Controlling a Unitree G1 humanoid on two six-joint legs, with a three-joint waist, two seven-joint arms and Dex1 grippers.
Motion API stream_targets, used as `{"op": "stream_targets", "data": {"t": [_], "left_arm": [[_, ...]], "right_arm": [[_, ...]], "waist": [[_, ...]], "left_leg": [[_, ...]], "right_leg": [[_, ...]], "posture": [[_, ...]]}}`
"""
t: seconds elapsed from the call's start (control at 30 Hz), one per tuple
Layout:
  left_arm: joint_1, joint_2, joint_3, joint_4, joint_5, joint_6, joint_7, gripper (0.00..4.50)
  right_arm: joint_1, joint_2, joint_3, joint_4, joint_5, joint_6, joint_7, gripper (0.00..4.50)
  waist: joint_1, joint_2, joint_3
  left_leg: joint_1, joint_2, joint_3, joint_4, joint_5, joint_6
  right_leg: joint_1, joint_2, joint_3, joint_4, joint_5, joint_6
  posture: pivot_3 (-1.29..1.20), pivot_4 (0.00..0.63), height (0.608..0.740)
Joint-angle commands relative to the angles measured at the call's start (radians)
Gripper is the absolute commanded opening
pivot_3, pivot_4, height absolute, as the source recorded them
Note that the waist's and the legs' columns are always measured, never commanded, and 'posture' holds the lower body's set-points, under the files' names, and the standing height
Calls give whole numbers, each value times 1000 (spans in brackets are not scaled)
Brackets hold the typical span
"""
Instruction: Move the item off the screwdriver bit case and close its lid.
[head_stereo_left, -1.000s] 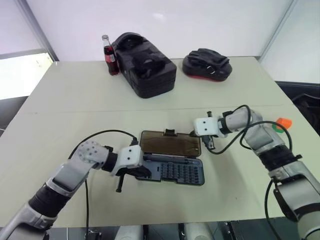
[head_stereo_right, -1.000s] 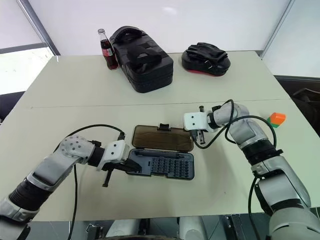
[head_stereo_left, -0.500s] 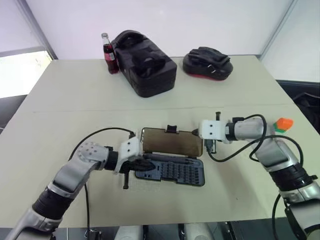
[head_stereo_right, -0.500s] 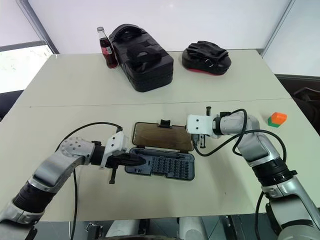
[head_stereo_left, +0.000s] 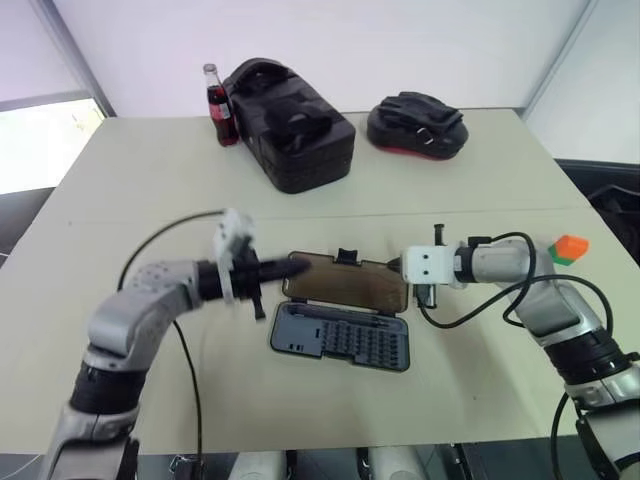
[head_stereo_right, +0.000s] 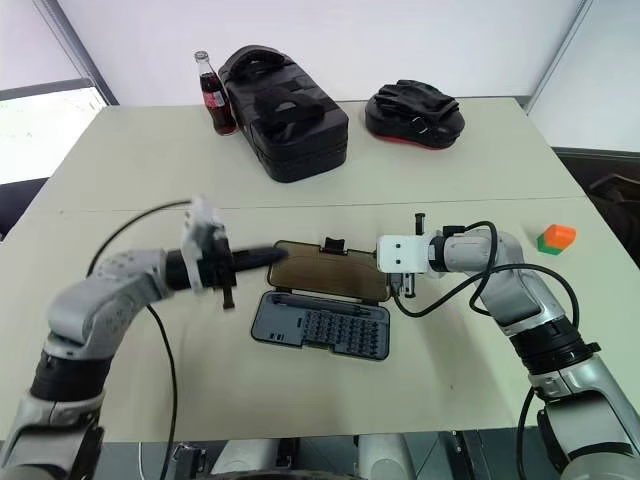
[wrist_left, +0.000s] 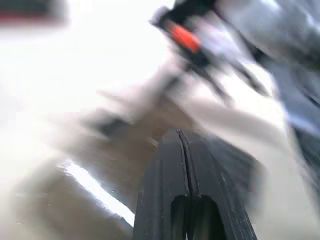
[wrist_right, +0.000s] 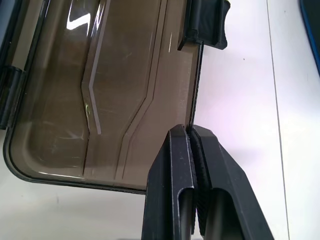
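Smoky-brown lid (wrist_right: 105, 95) edge against closed right pincer (wrist_right: 191, 131), wrist view.

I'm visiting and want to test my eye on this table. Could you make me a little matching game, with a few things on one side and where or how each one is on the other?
Things:
1. orange block
2. lid
3. cola bottle
4. left pincer

Places or states:
A. shut, its tip at the lid's end
B. hinged open, lying flat behind the tray of bits
C. on the table near the right edge, away from the case
D. upright at the far side, beside the bulky black bag

Pairs: 1-C, 2-B, 3-D, 4-A
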Motion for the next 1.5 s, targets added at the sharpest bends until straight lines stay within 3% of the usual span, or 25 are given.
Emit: {"op": "stream_targets", "data": {"t": [0.03, 0.33, 0.53, 0.77, 0.87, 1.07, 1.17, 1.37, 1.5], "left_arm": [[-36, -31, 69, 133, 40, -64, 105, 0], [-87, -57, -117, 412, 277, -206, 118, 0], [-93, -79, -240, 425, 272, -168, -74, 0], [-139, -129, -236, 504, 289, -188, -115, 0], [-147, -136, -232, 538, 301, -203, -119, 0], [-175, -146, -232, 624, 353, -286, -106, 0], [-193, -145, -242, 675, 391, -340, -103, 0], [-217, -137, -245, 747, 416, -439, -149, 0], [-229, -148, -223, 739, 370, -434, -209, 0]], "right_arm": [[-9, -17, -33, -21, 1, 4, -13, 20], [-16, -6, -27, -31, 2, 19, -16, 20], [-10, -8, -31, -40, 9, 36, -12, 20], [-4, -5, -29, -66, 21, 70, -3, 20], [-10, 4, -30, -86, 27, 96, -3, 1320], [-19, -9, -31, -132, 29, 152, 16, 4465], [-44, 2, -94, -187, 109, 277, 30, 4465], [-72, 1, -314, -410, 533, 782, 129, 4465], [-24, -37, -368, -477, 647, 898, 121, 4465]], "waist": [[-1, 0, 0], [4, 0, 0], [2, 0, 0], [4, 0, 0], [2, 0, 0], [4, 0, 0], [4, 0, 0], [3, 0, -1], [3, 0, 0]], "left_leg": [[0, 0, 0, 0, 0, 0], [-1, -3, 0, 0, 0, -1], [-1, -3, 0, 0, 0, -1], [-1, -3, 0, 0, 0, -1], [-1, -3, 0, 0, 0, -1], [-1, -3, 0, 0, 1, -1], [0, -3, 0, 0, 1, -1], [0, 0, -2, 0, 1, -1], [-1, 0, -4, 0, 1, -1]], "right_leg": [[0, 0, 0, 0, 0, 0], [0, 0, 0, -1, 0, 0], [0, 0, 0, -1, 0, 0], [0, -1, 0, -1, 0, 0], [0, -1, 0, -1, 0, 0], [0, 0, 0, 0, 0, 0], [0, 0, 0, 0, 0, 0], [0, 0, -1, 1, 0, 0], [0, -1, -2, 1, 0, 0]], "posture": [[0, 150, 740], [0, 150, 740], [0, 150, 740], [0, 150, 740], [0, 150, 740], [0, 150, 740], [0, 150, 740], [0, 150, 740], [0, 150, 740]]}}
